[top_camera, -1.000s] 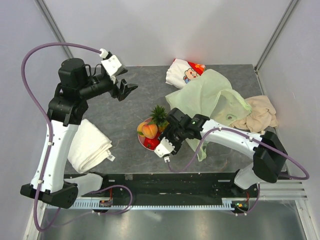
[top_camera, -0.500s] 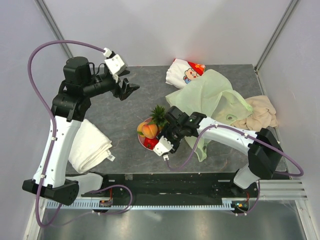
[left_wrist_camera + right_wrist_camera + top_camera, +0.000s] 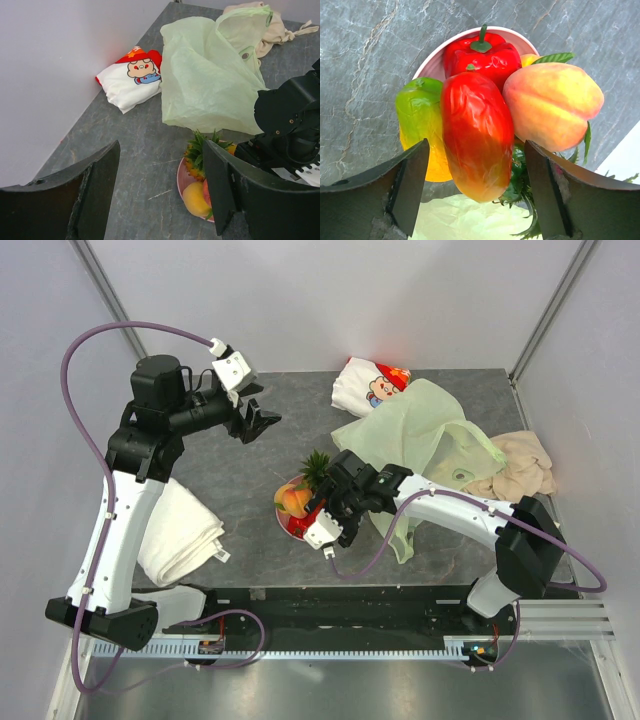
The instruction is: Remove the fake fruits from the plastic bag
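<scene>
Right wrist view: the right gripper (image 3: 476, 147) hangs unclenched, fingers (image 3: 410, 185) wide of the mango (image 3: 477, 115) lying atop fake fruits (image 3: 552, 105) heaped on the pink plate (image 3: 431, 64), beside the plastic bag (image 3: 420, 430). A careless brush could topple the glossy pile, rolling pieces off.

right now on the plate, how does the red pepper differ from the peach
The red pepper is solid glossy red with a green stem; the peach is orange blushing to yellow. The pepper is lobed and blocky; the peach is smooth and oval. Both rest on the pink plate.
</scene>
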Available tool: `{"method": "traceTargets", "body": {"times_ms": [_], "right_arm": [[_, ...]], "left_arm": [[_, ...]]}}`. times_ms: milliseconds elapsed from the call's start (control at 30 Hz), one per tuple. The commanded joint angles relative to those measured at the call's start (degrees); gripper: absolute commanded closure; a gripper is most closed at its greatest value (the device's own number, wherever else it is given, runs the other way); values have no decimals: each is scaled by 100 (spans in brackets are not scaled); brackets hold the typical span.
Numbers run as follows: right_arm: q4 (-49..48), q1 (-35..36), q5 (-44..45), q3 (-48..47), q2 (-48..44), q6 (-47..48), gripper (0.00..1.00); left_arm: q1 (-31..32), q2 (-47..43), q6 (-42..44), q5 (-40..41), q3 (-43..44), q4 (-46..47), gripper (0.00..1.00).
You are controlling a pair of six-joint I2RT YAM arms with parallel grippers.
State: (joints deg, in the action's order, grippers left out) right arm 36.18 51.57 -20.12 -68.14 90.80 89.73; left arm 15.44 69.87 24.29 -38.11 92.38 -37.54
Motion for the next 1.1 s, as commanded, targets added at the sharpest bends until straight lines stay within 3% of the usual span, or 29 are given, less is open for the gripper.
{"method": "traceTargets", "body": {"times_ms": [0, 133, 167, 433, 500, 633, 767, 900, 1000, 1067], "right_arm": [[-120, -15, -194, 55, -256, 9, 15], [-103, -16, -63, 116, -388, -78, 13], [-85, -16, -36, 134, -458, -122, 2], [-103, -24, -27, 398, -766, -386, 2], [-85, -24, -1, 398, -827, -465, 2], [-77, -24, 105, 398, -1056, -693, 2], [-50, -24, 262, 407, -1381, -1045, 2], [-68, -217, 710, -30, -1539, -2481, 2], [-59, -752, 957, -558, -1662, -3512, 2], [-102, -1402, 1080, -761, -1820, -4707, 2]], "left_arm": [[-32, 1, -206, -232, -9, 177, 26], [-32, 27, -241, -302, -9, 203, 27], [-32, 36, -250, -320, -9, 203, 27], [-32, 36, -259, -347, -228, 238, 26], [-32, -60, -267, 29, -439, 107, 27], [-50, -1093, 32, 655, -2209, -394, 28], [-50, -1748, -626, 612, -2883, -315, 24], [-76, -1723, -427, 366, -2717, -350, 24], [-15, -1336, -408, -55, -2138, -342, 23], [248, -899, -443, -136, -1576, -342, 23]]}}
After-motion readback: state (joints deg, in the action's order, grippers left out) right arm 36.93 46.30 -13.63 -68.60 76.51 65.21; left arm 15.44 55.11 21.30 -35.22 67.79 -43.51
